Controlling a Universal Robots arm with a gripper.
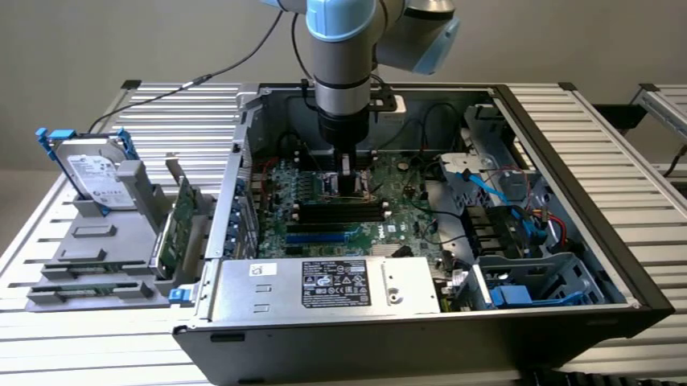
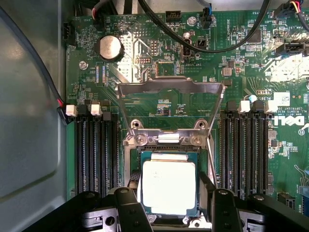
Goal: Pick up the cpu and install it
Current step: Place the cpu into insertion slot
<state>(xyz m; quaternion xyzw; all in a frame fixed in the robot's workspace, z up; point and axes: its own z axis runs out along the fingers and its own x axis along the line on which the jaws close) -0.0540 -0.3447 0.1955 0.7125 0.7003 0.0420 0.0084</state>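
A robot arm [image 1: 343, 72] reaches down into an open computer case [image 1: 601, 265] lying on a slatted metal worktop [image 1: 601, 121]. Its gripper [image 1: 349, 181] sits just above the middle of the exterior view, low over the green motherboard [image 2: 231, 48].

In the wrist view the cpu [image 2: 169, 186] lies in its socket, between two banks of long black memory slots [image 2: 96, 150]. The hinged metal retaining frame [image 2: 169, 87] is swung open beside it. The chip is a small flat square with a pale, dull silver top that catches the light and a thin green border around its edge.

The jaws stand spread wide, one on each side of the chip and close to its edges. Whether they actually touch it cannot be made out.

The cpu is probably light and rigid but delicate — its smooth metal top gives little purchase, and the contacts beneath it would likely bend or scratch under a skewed push. The two opposite side edges look like the safest place to hold it, level and squarely, with gentle pressure and no tilt.
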